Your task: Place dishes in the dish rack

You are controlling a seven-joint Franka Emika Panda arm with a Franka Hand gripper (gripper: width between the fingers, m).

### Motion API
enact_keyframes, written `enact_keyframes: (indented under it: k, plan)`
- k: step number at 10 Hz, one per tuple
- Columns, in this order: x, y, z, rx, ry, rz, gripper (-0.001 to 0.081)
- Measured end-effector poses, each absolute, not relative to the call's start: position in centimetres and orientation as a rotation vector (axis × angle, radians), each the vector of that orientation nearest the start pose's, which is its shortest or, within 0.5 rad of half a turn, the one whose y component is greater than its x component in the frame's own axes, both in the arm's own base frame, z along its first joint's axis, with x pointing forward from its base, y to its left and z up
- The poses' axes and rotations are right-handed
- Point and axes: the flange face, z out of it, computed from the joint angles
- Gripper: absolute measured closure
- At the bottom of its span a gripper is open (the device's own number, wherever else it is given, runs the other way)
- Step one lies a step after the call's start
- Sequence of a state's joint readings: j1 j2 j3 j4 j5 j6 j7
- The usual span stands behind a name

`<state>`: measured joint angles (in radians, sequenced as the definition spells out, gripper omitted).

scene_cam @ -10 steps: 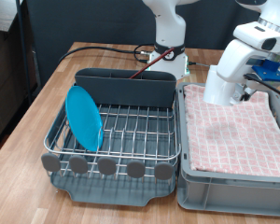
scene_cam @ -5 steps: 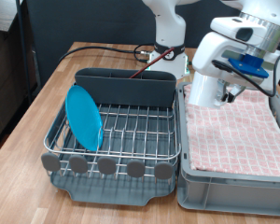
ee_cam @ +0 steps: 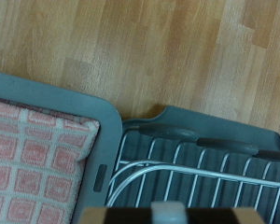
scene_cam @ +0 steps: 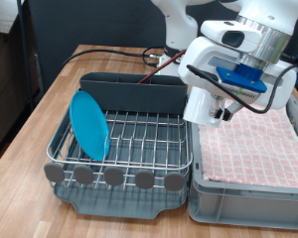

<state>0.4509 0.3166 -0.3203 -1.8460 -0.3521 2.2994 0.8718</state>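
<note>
One plate [scene_cam: 89, 125] stood in rack [scene_cam: 139, 134] | gripper [scene_cam: 221, 114] had swung from bin [scene_cam: 250, 188] toward rack | grip state unclear

plate [scene_cam: 89, 125] upright in dish rack [scene_cam: 139, 141], bin [scene_cam: 250, 188] at exterior view's right

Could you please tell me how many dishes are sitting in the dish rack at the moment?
1: a light-blue plate stands on edge at the exterior view's left end of the dish rack. The arm covers part of the rack's right end, so something small could be hidden there.
</note>
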Motion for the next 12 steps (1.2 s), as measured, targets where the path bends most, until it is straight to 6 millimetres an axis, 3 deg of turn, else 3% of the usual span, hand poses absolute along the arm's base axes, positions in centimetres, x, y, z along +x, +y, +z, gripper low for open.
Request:
enact_keyframes:
  k: [4,7,12]
  plan:
    - [65.1,8.6,37.8,-3.191,0.822,-0.657,0.0734]
    - [66.9,8.0,37.1,-3.129,0.956,-0.727,0.0734]
    - [68.4,6.4,36.1,-3.067,1.173,-0.629,0.0734]
